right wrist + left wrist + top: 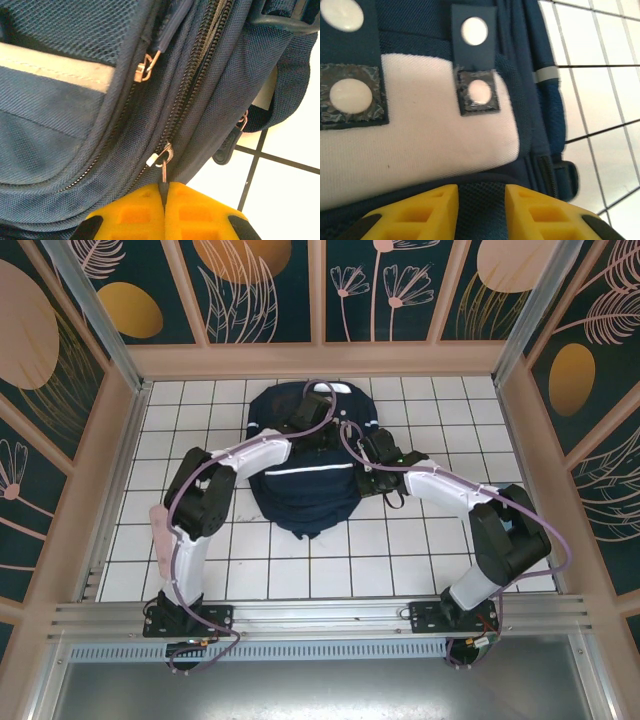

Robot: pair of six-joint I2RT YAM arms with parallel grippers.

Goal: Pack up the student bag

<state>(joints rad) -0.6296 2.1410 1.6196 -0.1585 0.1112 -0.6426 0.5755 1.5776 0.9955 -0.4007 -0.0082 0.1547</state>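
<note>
The student bag [300, 495] lies flat in the middle of the tiled table, dark navy with a thin white stripe. My left gripper [316, 408] is at its far top end. In the left wrist view the yellow fingers [422, 210] stand on either side of a dark mesh band [481, 200] of the bag, which fills the gap between them, just below the white patch [420, 130]. My right gripper [368, 455] is at the bag's right side. In the right wrist view it [164, 192] is shut on a zipper pull [163, 172] of the bag's partly open zip.
The white tiled table [420, 560] is walled by wooden panels at the back and both sides. A second zipper pull [145, 67] and a black pull tab [227, 147] hang nearby. A black buckle [567, 180] sits at the bag's edge.
</note>
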